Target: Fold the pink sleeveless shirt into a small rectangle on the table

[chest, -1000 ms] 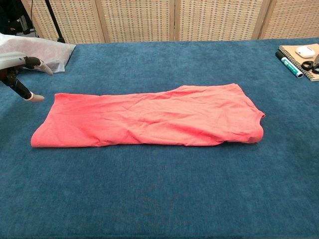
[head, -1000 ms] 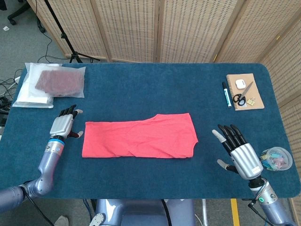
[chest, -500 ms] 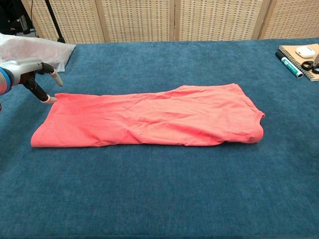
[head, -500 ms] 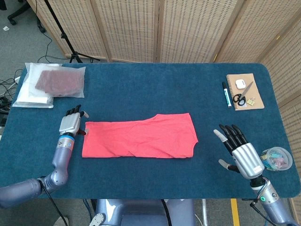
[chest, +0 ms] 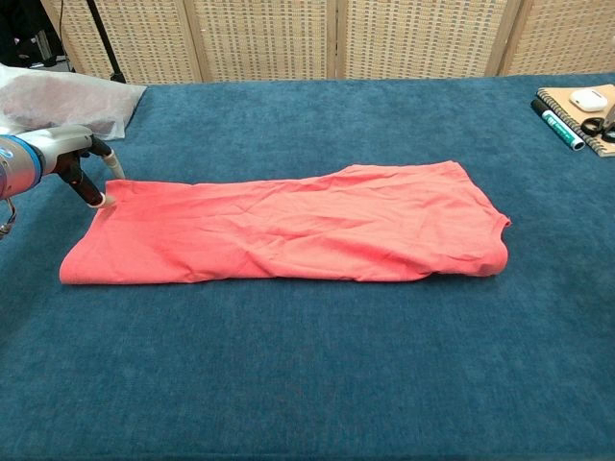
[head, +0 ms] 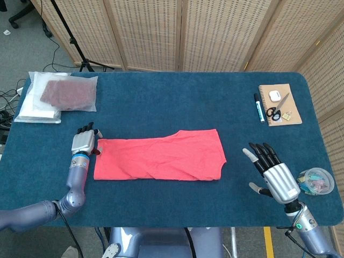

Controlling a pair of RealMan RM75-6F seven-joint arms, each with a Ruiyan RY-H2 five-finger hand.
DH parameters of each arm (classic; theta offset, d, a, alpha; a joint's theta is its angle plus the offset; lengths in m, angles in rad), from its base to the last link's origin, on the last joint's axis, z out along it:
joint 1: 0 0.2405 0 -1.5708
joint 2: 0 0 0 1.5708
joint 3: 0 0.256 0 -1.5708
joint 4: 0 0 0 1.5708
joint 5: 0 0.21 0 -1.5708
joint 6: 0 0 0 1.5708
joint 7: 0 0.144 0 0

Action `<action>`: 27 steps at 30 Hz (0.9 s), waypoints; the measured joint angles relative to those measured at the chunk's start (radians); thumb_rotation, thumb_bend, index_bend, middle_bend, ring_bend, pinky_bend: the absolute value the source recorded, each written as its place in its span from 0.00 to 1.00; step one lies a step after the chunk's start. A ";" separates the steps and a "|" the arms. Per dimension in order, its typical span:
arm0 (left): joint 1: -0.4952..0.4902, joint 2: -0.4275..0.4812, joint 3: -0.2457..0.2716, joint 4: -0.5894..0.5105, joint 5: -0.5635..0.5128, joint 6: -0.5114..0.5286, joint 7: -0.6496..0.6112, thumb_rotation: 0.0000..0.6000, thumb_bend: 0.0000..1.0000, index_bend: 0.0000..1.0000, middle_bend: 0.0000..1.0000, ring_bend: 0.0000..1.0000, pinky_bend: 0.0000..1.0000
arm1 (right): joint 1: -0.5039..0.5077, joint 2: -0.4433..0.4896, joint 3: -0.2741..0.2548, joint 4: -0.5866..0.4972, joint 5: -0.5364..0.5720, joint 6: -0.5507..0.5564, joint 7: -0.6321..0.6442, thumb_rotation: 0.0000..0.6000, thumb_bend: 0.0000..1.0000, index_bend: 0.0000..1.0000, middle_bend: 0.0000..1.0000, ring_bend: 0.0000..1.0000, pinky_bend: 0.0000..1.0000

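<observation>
The pink sleeveless shirt (head: 161, 158) lies folded into a long flat band across the middle of the blue table (head: 172, 102). In the chest view the shirt (chest: 298, 226) shows its neckline notch at the right end. My left hand (head: 84, 141) sits at the band's far left corner, and its fingertips (chest: 99, 199) touch the cloth edge there without a clear hold. My right hand (head: 271, 173) hovers to the right of the shirt, apart from it, fingers spread and holding nothing. The chest view does not show that hand.
A plastic bag with dark cloth (head: 59, 97) lies at the back left. At the back right is a notebook (head: 279, 105) carrying scissors and small items, with a marker (head: 259, 107) beside it. A clear cup of clips (head: 316, 181) stands near the right edge.
My left hand has moved right and slightly forward until its fingertips reached the shirt's left corner. The right hand has barely shifted. The shirt lies as before.
</observation>
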 measured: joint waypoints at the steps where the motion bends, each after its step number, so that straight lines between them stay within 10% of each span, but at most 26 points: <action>1: 0.001 -0.003 0.000 0.004 0.002 -0.001 -0.003 1.00 0.36 0.39 0.00 0.00 0.00 | 0.000 -0.001 0.000 0.001 -0.001 -0.002 0.000 1.00 0.00 0.00 0.00 0.00 0.00; 20: 0.016 -0.049 0.000 0.040 0.025 -0.005 -0.037 1.00 0.36 0.44 0.00 0.00 0.00 | 0.001 -0.002 0.008 0.002 0.001 -0.022 0.014 1.00 0.00 0.00 0.00 0.00 0.00; 27: 0.023 -0.056 -0.008 0.037 0.039 0.012 -0.051 1.00 0.37 0.64 0.00 0.00 0.00 | 0.000 0.000 0.009 -0.001 0.000 -0.023 0.023 1.00 0.00 0.00 0.00 0.00 0.00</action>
